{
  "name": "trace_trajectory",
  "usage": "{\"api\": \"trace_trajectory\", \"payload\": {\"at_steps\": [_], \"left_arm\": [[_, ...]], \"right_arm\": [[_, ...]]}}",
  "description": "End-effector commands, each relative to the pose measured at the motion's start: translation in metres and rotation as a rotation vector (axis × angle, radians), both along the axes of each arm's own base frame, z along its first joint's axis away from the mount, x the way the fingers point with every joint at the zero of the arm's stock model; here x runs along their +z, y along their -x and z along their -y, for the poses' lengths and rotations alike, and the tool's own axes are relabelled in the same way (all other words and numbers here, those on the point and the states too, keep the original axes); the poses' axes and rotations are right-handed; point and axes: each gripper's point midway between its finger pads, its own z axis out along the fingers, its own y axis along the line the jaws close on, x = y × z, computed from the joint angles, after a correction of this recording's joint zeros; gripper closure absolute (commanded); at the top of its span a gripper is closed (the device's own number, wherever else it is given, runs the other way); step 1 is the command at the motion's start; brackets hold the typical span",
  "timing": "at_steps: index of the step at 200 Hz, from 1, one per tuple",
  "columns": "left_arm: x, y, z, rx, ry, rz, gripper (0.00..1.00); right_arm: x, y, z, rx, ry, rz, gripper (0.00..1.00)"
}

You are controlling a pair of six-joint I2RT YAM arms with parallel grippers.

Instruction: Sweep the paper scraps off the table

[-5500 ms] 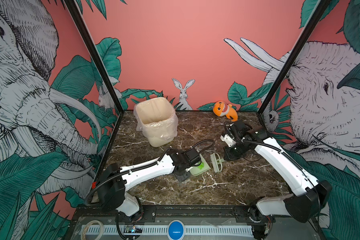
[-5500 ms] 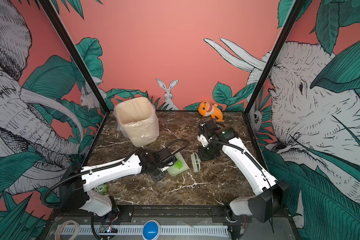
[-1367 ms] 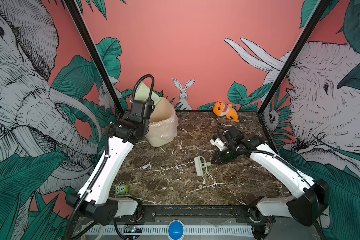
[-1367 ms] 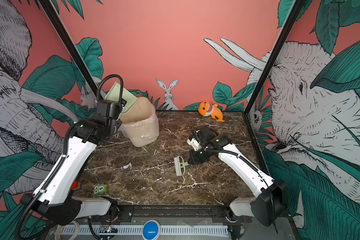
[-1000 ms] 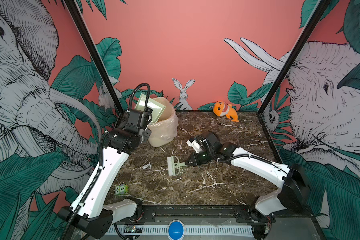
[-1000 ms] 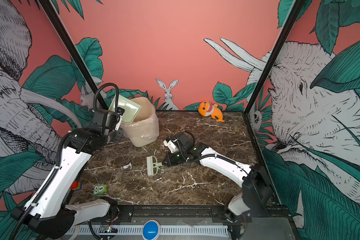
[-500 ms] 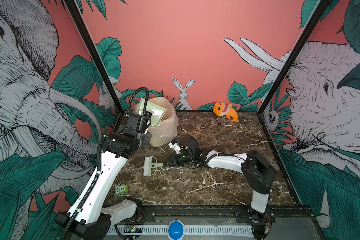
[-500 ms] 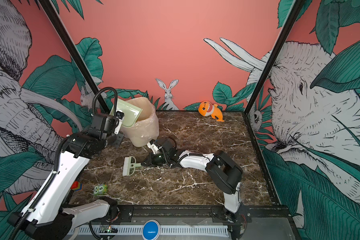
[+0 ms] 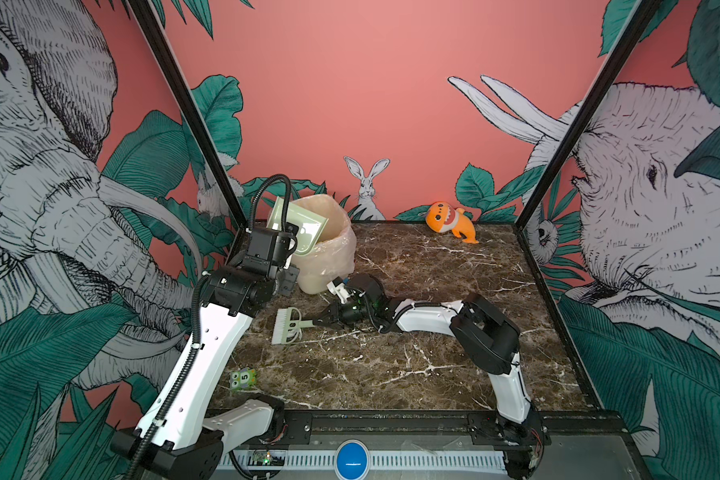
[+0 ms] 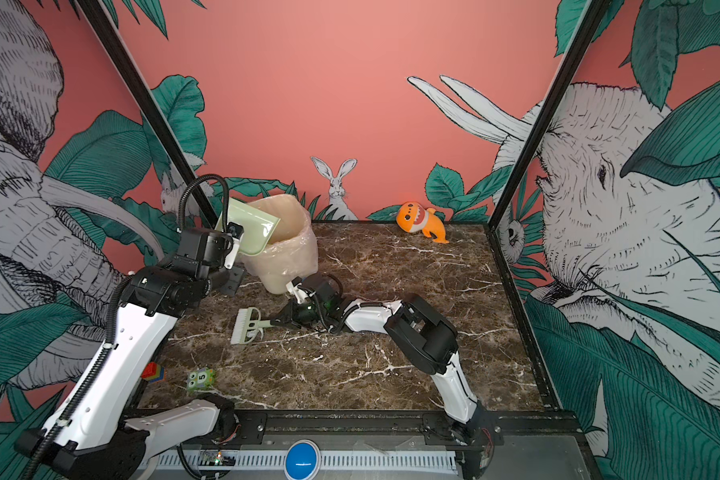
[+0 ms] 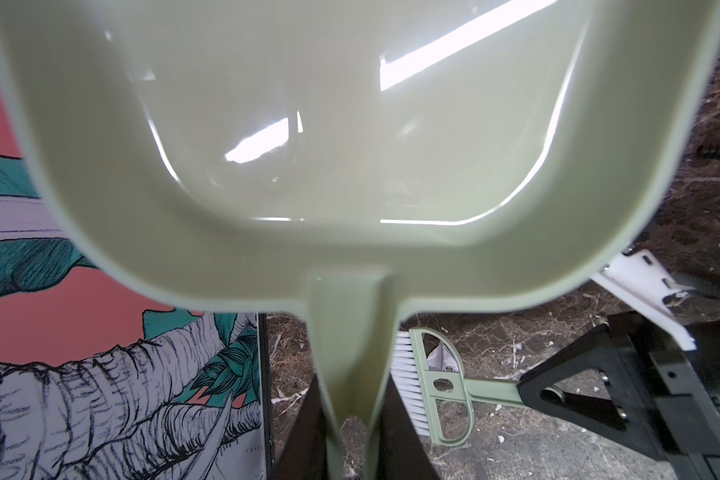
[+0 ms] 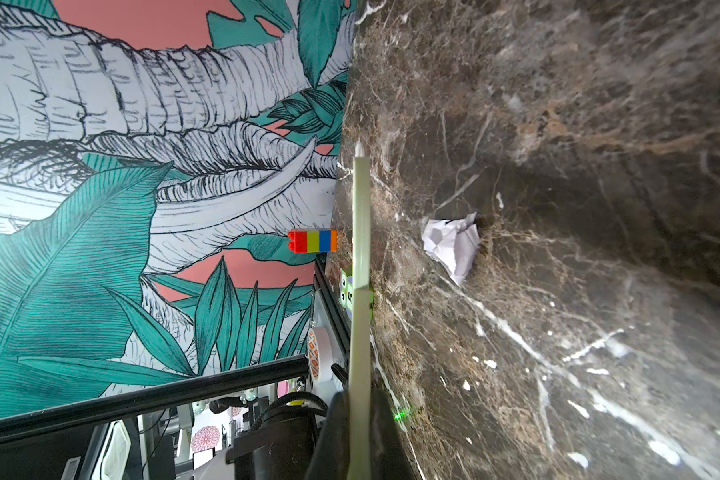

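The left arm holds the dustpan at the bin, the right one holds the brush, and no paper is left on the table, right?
Not quite. The right wrist view shows a white crumpled paper scrap lying on the table beside the brush. The dustpan at the bin and the held brush are right.

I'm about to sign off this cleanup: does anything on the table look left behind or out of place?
One white crumpled paper scrap lies unswept on the table, close beside the brush head, while the dustpan is tilted at the bin's mouth, away from it. Nothing looks spilled or damaged.
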Motion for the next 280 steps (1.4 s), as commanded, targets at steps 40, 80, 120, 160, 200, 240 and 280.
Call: {"api": "trace_trajectory", "payload": {"at_steps": [40,80,120,160,200,240,280], "left_arm": [[-0.001,0.007,-0.001,-0.002,0.015,-0.013,0.87],[0.0,0.006,0.0,-0.005,0.022,-0.013,0.86],[0.002,0.007,0.003,-0.013,0.043,-0.006,0.86],[0.0,0.005,0.008,-0.024,0.066,-0.01,0.86],[-0.003,0.005,0.016,-0.041,0.112,-0.019,0.85],[-0.006,0.008,0.02,-0.048,0.138,-0.032,0.84],[-0.012,0.012,0.02,-0.048,0.143,-0.044,0.84]], "right_arm": [[-0.017,-0.012,0.01,-0.111,0.108,-0.063,1.0],[-0.025,-0.012,0.042,-0.177,0.186,-0.074,1.0],[-0.019,-0.008,0.122,-0.277,0.301,-0.091,1.0],[0.007,-0.002,0.209,-0.356,0.39,-0.076,1.0],[0.039,-0.006,0.208,-0.312,0.348,-0.031,1.0],[0.043,-0.006,0.157,-0.193,0.277,-0.002,1.0],[0.022,-0.008,0.128,-0.115,0.286,-0.023,1.0]]}}
